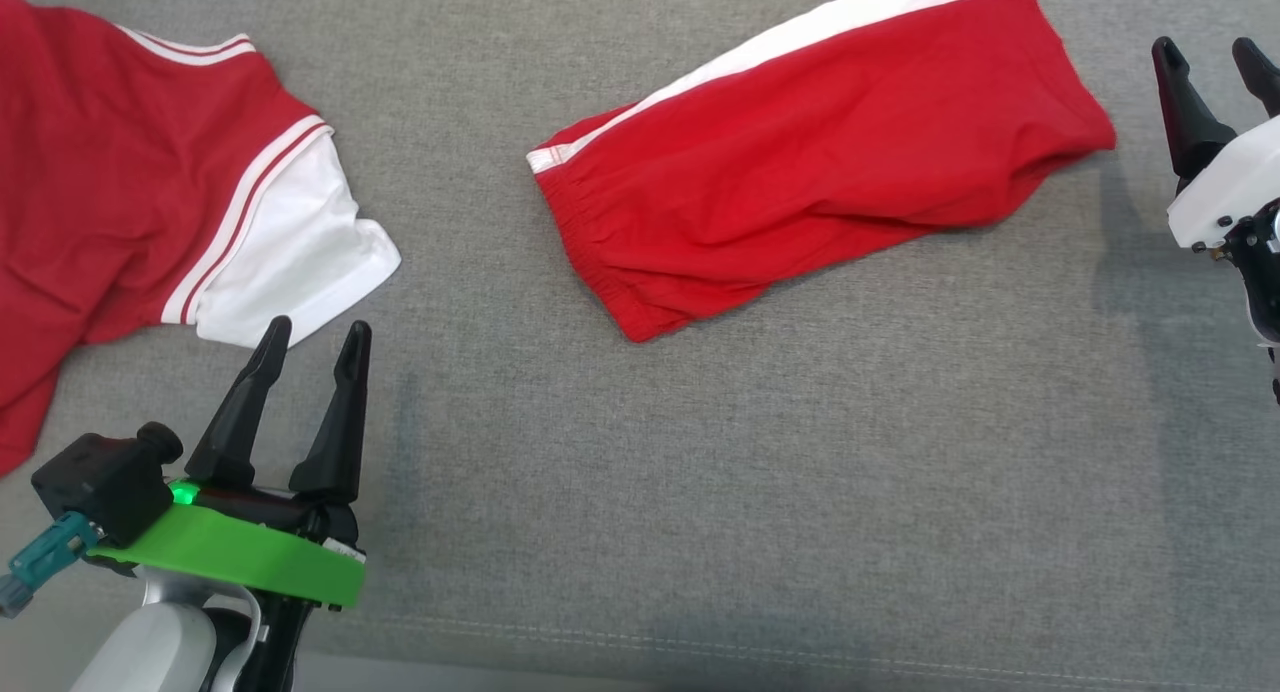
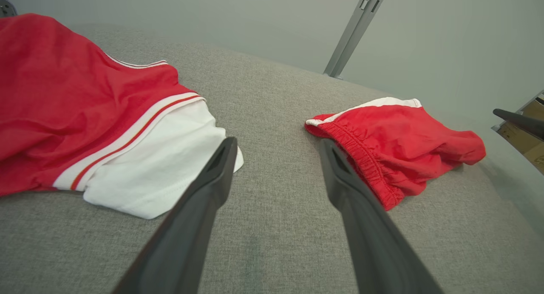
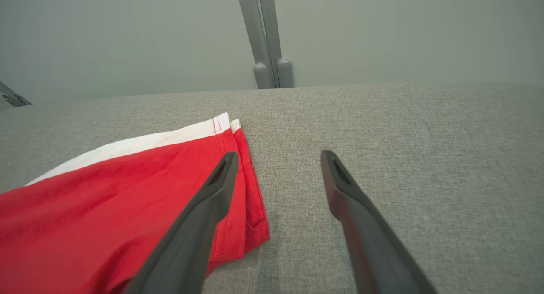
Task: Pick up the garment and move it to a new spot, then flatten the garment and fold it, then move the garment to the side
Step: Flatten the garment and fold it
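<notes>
Grey cloth surface [image 1: 700, 472], two garments lying on it, well apart.

Red shorts [image 1: 820, 162] with a white side stripe lie upper centre in the head view. They are doubled over lengthwise, elastic waistband toward the robot's left, leg hem toward its right. The red shirt [image 1: 130, 192] with a white, stripe-trimmed sleeve lies at far left, partly rumpled and running off the frame. I cannot tell which of the two is the task's garment.

Left gripper [image 1: 318, 329]: jaws spread wide, nothing between them. Its fingertips reach the lower hem of the white sleeve. In the left wrist view, the left gripper [image 2: 277, 145] has one finger crossing the sleeve's corner and the other crossing the shorts' [image 2: 395, 145] waistband, with bare grey cloth in the gap. Contact with the sleeve cannot be judged from these angles. A green ring [image 1: 230, 557] sits behind the fingers.

Right gripper [image 1: 1205, 50]: jaws also spread wide and empty, at the right edge of the head view, near the shorts' hem end but apart from it. In the right wrist view, the right gripper [image 3: 278, 156] has one finger in front of the shorts' [image 3: 106, 209] hem corner and the other over bare cloth. No grip on the fabric.

A grey metal post [image 3: 265, 39] stands behind the surface.
</notes>
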You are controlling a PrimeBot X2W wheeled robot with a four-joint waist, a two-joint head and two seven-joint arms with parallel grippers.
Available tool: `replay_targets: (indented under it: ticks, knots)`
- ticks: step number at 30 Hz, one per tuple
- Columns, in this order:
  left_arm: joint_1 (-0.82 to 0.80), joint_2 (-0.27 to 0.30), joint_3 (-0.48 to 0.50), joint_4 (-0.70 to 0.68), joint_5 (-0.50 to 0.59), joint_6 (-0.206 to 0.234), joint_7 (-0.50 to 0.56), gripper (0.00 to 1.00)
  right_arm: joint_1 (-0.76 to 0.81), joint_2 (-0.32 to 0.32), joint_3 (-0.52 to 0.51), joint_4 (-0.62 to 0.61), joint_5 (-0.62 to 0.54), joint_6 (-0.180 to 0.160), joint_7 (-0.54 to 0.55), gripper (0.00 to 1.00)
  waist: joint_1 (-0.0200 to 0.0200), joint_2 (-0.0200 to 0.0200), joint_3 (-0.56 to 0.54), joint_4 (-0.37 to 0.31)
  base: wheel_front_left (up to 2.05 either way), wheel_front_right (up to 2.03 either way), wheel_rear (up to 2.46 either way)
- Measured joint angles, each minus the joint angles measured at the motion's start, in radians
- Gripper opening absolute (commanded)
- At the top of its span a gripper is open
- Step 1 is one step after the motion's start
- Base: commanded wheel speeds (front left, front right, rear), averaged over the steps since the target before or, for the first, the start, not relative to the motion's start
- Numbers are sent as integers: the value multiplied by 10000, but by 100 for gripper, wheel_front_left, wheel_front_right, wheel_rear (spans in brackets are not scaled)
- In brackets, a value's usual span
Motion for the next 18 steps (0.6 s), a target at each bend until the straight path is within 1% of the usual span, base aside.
replay_targets:
  ticks: [3,10,18]
  knots:
    - [-5,-125,104,-23,36,0,-10,100,-146,-10,44,244,-15,-73,238,100,0,0,250,259,0,0,0]
    - [-10,-213,286,-17,88,13,-42,100,-303,-46,288,819,-75,-69,719,100,0,0,695,796,0,0,0]
    - [-10,-334,407,-115,159,27,-90,100,-707,-136,245,1143,-33,-69,1093,100,0,0,934,993,0,0,0]
